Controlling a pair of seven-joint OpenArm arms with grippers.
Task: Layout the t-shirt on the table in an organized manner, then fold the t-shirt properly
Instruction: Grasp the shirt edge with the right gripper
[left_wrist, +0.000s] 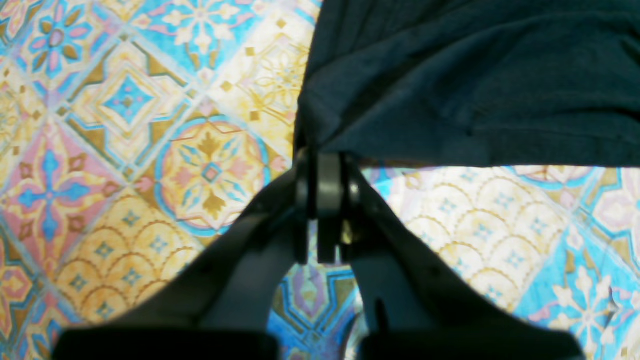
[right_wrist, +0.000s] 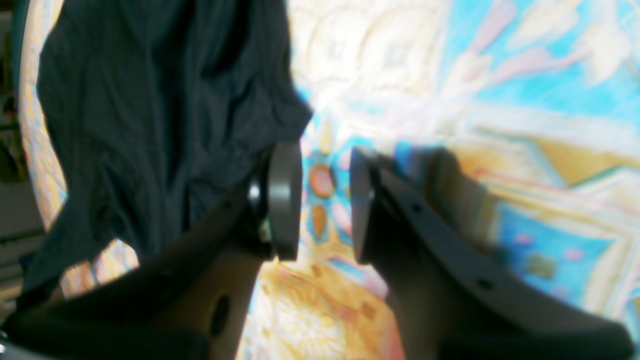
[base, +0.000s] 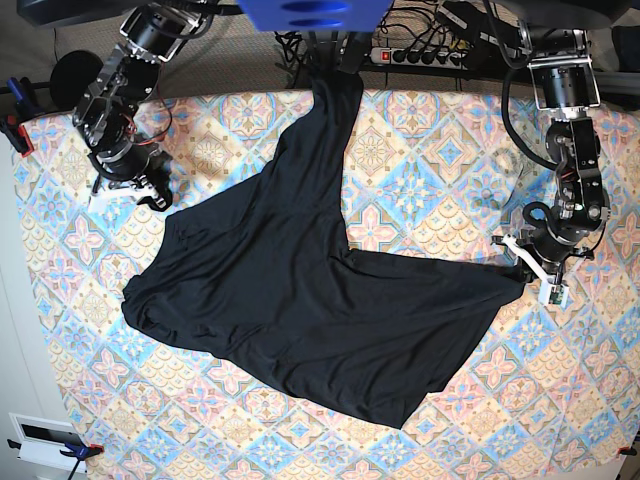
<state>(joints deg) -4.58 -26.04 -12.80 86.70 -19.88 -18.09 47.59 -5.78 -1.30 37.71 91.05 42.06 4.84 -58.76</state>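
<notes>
T-shirt (base: 300, 300) lies rumpled, spread diagonally across bench (base: 450, 150). Left gripper (left_wrist: 325, 170) clamped on its corner. Right gripper (right_wrist: 325, 200), jaws apart and empty, sits just beside the opposite corner.

The black t-shirt (base: 300, 300) is lying spread but crooked across the middle of my pastel-tiled table (base: 420, 150), wrinkled, one narrow end trailing over the far edge, a corner stretching toward the right edge.

White power strip (base: 425, 56) with black plugged-in cables behind far edge; blue rounded plastic part (base: 315, 13) top centre; red-handled clamp (base: 78, 451) at bottom-left corner.
</notes>
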